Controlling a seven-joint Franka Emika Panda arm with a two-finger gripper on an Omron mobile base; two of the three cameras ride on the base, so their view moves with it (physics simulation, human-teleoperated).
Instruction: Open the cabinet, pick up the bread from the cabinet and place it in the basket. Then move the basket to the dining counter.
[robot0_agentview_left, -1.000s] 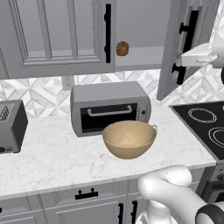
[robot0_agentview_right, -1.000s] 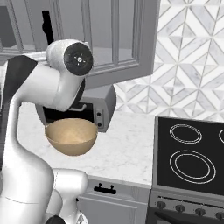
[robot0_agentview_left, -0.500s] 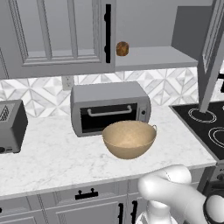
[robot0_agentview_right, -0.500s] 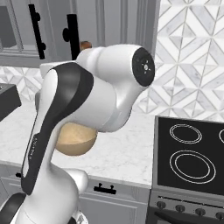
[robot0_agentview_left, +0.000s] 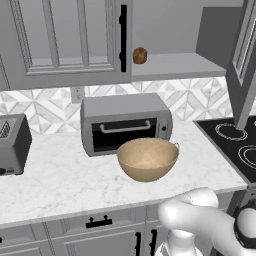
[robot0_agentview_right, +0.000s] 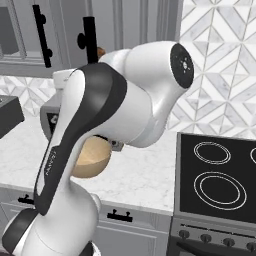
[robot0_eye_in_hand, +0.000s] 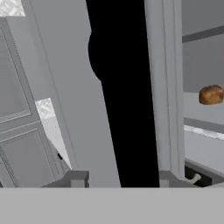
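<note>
Now the right door of the cabinet (robot0_agentview_left: 243, 55) stands swung open, and the bread (robot0_agentview_left: 140, 55) sits on its shelf above the toaster oven (robot0_agentview_left: 125, 123). The tool (robot0_eye_in_hand: 118, 177) has its fingers spread either side of the black door handle (robot0_eye_in_hand: 122, 92), not pinching it. Best next: back clear of the door, then reach for the bread; the basket (robot0_agentview_left: 148, 159) waits on the counter (robot0_agentview_left: 60, 180).
</note>
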